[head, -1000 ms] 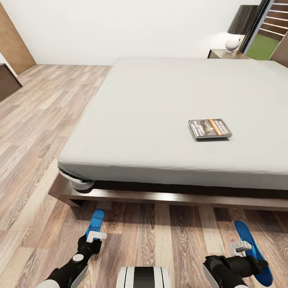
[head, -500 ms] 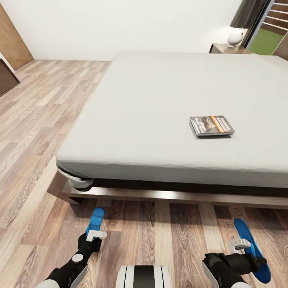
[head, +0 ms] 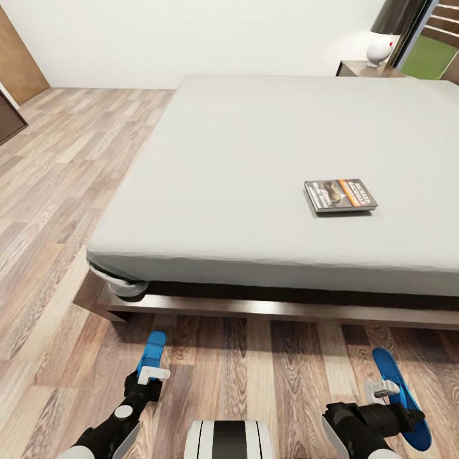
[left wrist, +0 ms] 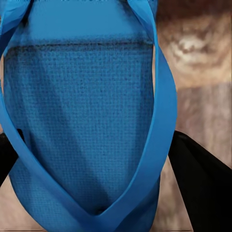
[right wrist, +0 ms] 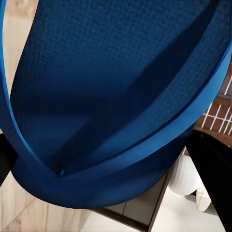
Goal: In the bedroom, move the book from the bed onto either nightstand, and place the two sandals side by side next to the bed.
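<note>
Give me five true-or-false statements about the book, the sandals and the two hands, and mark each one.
1. The book lies on the bed. True.
2. The left hand holds a blue sandal. True.
3. The right hand is empty. False: it holds the other sandal.
4. Both sandals lie flat on the floor. False: both are gripped above the wood floor.
5. The book rests on the nightstand. False: the nightstand carries a lamp.

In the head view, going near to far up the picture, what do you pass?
Left gripper and right gripper, each holding a blue sandal → wooden bed frame → mattress edge → book → nightstand with white lamp.
</note>
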